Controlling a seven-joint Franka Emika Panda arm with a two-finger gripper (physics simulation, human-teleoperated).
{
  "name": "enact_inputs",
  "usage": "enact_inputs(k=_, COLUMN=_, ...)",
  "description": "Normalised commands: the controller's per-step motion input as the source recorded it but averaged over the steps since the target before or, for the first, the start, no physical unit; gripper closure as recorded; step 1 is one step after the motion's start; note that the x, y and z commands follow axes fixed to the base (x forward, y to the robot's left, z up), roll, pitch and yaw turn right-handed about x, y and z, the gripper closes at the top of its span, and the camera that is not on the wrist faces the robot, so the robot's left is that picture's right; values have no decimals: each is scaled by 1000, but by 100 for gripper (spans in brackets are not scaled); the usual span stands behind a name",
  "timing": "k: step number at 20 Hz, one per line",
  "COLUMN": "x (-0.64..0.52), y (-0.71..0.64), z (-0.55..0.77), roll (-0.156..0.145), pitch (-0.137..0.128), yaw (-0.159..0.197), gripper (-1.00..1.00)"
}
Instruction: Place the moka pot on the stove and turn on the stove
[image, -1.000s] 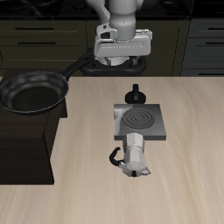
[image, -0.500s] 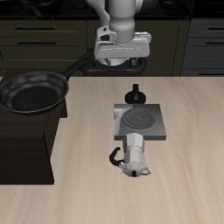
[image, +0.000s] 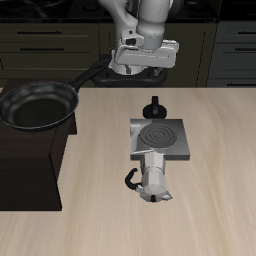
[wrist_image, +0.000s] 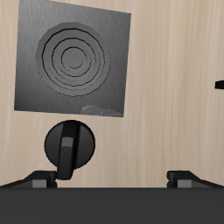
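The silver moka pot (image: 155, 178) with its black handle sits on the table against the stove's front edge; it is out of the wrist view. The grey stove (image: 160, 138) with its ring burner lies mid-table and also shows in the wrist view (wrist_image: 74, 61). Its black round knob (image: 155, 105) is at the back edge, and it is plain in the wrist view (wrist_image: 70, 144). My gripper (image: 143, 72) hangs high above the table's back, behind the knob. Its fingers (wrist_image: 39, 179) are spread wide and hold nothing.
A black frying pan (image: 40, 103) rests on a dark low cabinet (image: 30, 160) beside the table; its handle tip shows in the wrist view (wrist_image: 219, 85). Dark cabinets line the back wall.
The gripper has shifted slightly sideways and tilted a little above the table's back. The moka pot, stove and pan have not moved.
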Motion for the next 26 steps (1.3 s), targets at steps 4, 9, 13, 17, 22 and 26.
enact_inputs(k=4, x=-64, y=84, z=-17, roll=-45, pitch=36, yaw=-38, gripper=-100)
enact_inputs(k=9, x=-103, y=148, z=-19, roll=3, pitch=13, yaw=-6, gripper=-100)
enact_inputs(k=13, x=-158, y=413, z=-119, roll=41, pitch=58, yaw=-29, gripper=-100)
enact_inputs(k=17, x=-36, y=228, z=-174, roll=36, pitch=29, yaw=3, gripper=-100)
enact_inputs(k=22, x=-11, y=-12, z=-98, roll=-18, pitch=5, yaw=-52, gripper=-100)
enact_inputs(k=26, x=65, y=-61, z=-161, roll=-25, pitch=45, yaw=-48, gripper=-100)
